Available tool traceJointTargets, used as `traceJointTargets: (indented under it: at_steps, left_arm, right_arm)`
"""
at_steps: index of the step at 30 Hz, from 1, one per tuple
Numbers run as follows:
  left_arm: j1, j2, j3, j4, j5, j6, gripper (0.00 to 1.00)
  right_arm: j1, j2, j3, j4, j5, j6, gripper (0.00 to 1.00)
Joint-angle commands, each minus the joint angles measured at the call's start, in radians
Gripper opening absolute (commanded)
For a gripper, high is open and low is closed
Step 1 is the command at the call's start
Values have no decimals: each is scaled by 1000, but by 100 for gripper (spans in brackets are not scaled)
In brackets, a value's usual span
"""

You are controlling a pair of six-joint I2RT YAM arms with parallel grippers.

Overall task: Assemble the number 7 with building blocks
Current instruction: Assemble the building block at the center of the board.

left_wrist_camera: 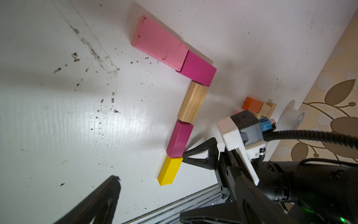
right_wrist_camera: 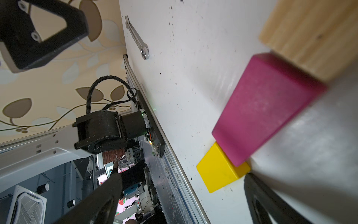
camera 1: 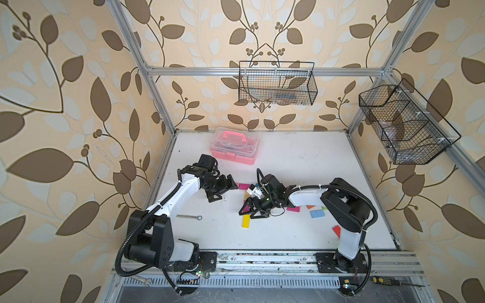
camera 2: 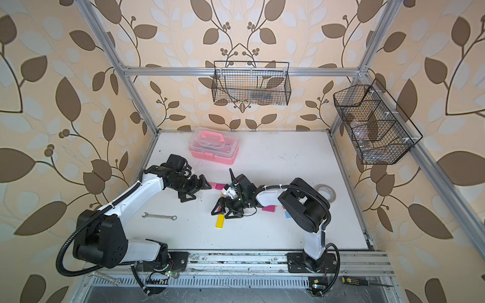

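In the left wrist view the number 7 lies flat on the white table. A pink block (left_wrist_camera: 159,41) and a magenta block (left_wrist_camera: 197,67) form its bar. A wood block (left_wrist_camera: 192,104), a second magenta block (left_wrist_camera: 179,138) and a yellow block (left_wrist_camera: 169,170) form its stem. My right gripper (camera 1: 250,212) is open and low beside the stem's near end, with one fingertip (left_wrist_camera: 187,154) close to the magenta-yellow joint and nothing held. In the right wrist view the yellow block (right_wrist_camera: 220,170) lies near one finger. My left gripper (camera 1: 225,189) hovers open and empty, left of the bar.
Loose blocks lie under and beside the right arm: magenta (camera 1: 293,209), blue (camera 1: 317,213), red-orange (camera 1: 336,231). A pink clear-lidded case (camera 1: 235,147) stands at the back. A wrench (camera 1: 189,217) lies front left, and a tape roll (camera 2: 326,191) far right. Wire baskets (camera 1: 277,84) hang on the frame.
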Motion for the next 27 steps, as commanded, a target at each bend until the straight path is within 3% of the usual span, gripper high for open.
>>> traceJointTargets:
  at_steps: [1,21,25,27]
  left_arm:
    - [8,-2,6,-13,4,16,96]
    - [8,-4,1,-25,1,30,96]
    - [8,-8,-7,-28,0,32,96]
    - [8,-6,-8,-25,0,31,96]
  right_arm:
    - [5,46,-3,-76,49,-16,100]
    - [-1,32,-23,-82,64,-14,100]
    - [-7,-87,-42,-140,187,-69,100]
    - [24,-184,-8,-272,363,-193,100]
